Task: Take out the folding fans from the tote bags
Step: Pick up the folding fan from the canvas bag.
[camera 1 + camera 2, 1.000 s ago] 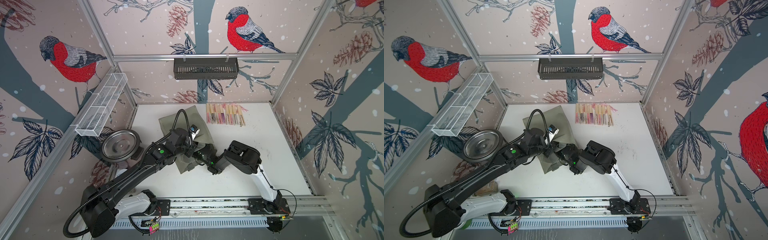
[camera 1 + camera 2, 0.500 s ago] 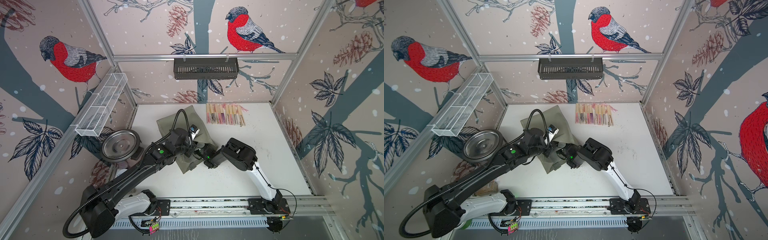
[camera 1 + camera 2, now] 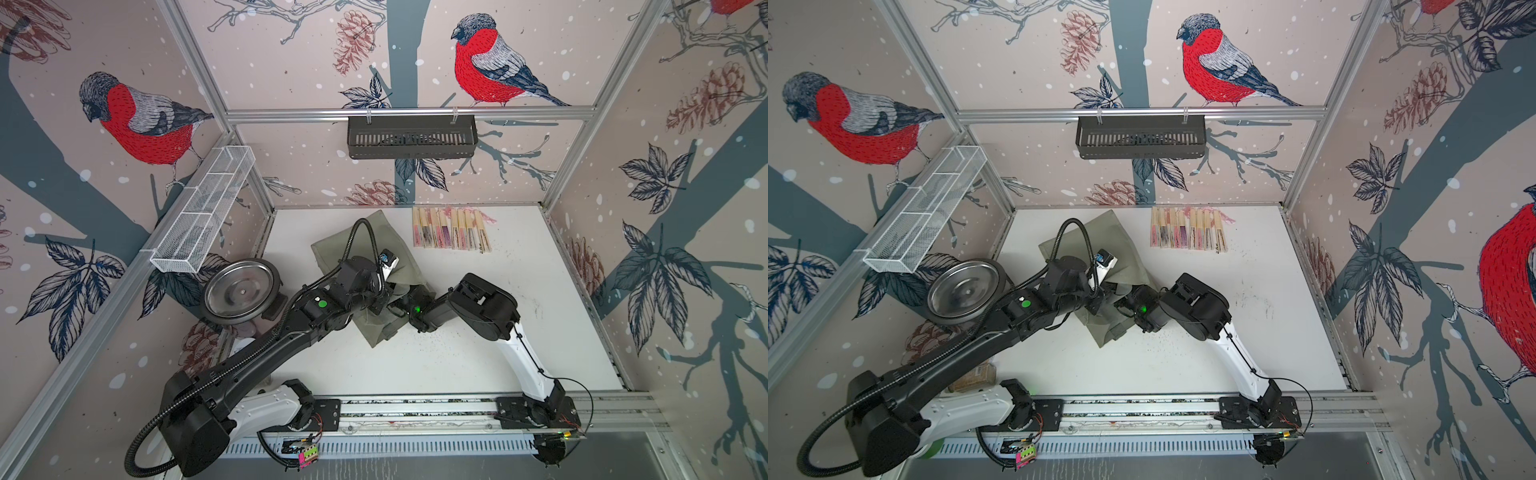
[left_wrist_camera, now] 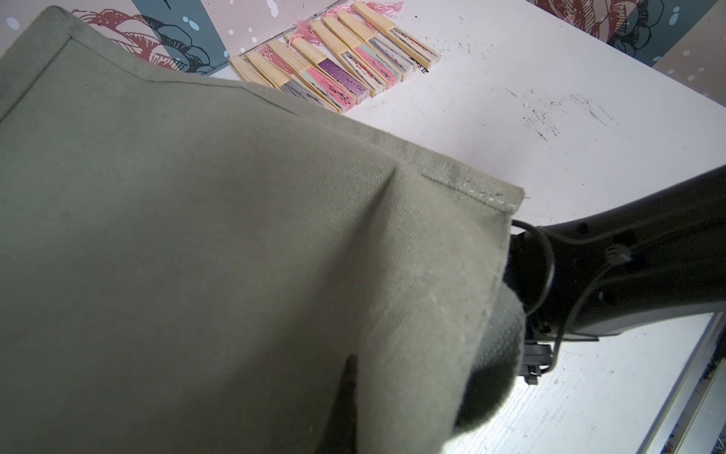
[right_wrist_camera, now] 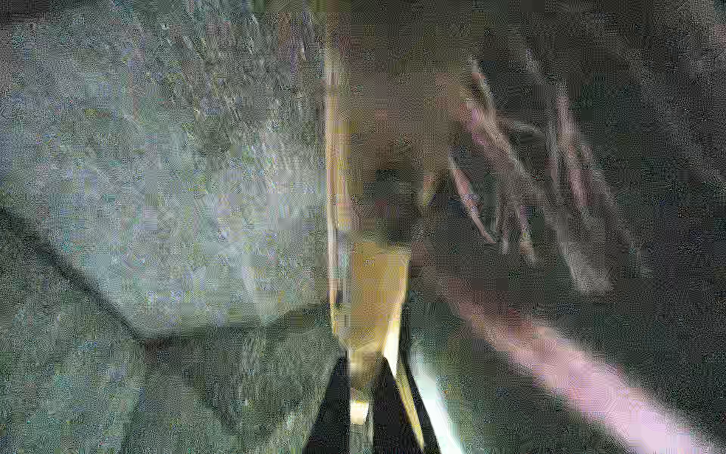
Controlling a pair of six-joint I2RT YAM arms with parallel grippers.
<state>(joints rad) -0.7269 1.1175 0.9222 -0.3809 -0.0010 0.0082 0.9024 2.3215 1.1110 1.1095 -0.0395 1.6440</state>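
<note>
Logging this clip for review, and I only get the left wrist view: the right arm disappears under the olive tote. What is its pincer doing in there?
Observer: The right wrist view, though blurry, shows the right pincer shut on a pale bamboo folding fan inside the tote bag.
Operator: Anything else inside?
Observer: A pink streak beside it, too blurred to name.
Operator: The tote hides the fan row's end here.
Observer: In both top views the whole row of fans shows, beside the tote, along the back edge of the table.

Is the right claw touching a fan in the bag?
Touching. The blurry right wrist view shows the right gripper closed on a pale fan inside the tote bag.
</note>
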